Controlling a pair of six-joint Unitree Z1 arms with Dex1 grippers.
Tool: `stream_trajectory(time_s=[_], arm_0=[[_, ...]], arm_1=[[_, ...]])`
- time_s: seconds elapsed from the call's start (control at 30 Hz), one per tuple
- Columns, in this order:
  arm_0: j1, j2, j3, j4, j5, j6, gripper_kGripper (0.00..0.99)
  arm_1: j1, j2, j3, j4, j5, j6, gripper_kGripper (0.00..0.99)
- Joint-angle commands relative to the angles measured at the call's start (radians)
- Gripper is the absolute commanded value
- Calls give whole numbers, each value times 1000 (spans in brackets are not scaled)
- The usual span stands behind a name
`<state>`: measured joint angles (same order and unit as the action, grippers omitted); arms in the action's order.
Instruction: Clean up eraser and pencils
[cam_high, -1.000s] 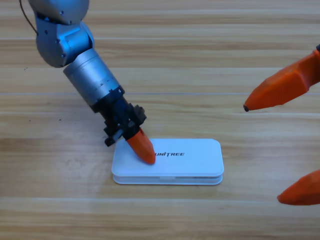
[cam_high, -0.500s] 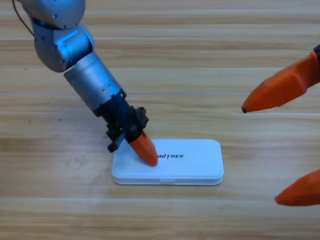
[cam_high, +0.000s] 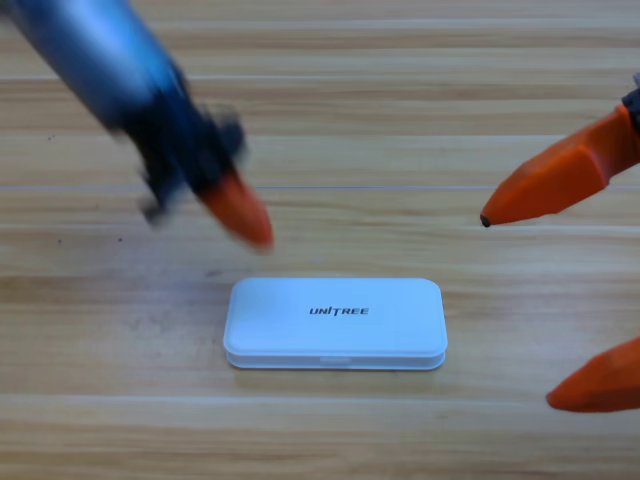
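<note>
Fingers on the left gripper (cam_high: 238, 212) hang above the surface (cam_high: 400, 120), up and left of the white case (cam_high: 335, 323); they are clenched shut. Right gripper (cam_high: 540, 300) waits at the right edge, its 2 fingers wide apart, grasping nothing. Lid down, the case lies flat with its long axis left to right and its logo upright. Neither eraser nor pencils show, so they are presumably inside. What remains, I judge, is pulling the left arm off without nudging the case.
</note>
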<state>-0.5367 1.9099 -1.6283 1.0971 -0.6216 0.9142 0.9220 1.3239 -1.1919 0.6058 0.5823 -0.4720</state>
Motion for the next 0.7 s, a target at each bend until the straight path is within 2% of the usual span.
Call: stream_trajectory(time_s=[0.03, 0.13, 0.3, 0.7], arm_0=[[-94, -302, -44, 78, 57, -121, 968], [-181, -387, -24, 78, 120, -210, 990], [-279, -434, 38, 47, 178, -270, 990], [-296, -410, 102, -6, 172, -299, 990]], arm_1=[[-28, 26, 37, -12, 21, 7, 983], [-28, 26, 37, -12, 21, 7, 983], [-26, 26, 37, -12, 21, 7, 983], [-26, 28, 37, -12, 21, 7, 983]])
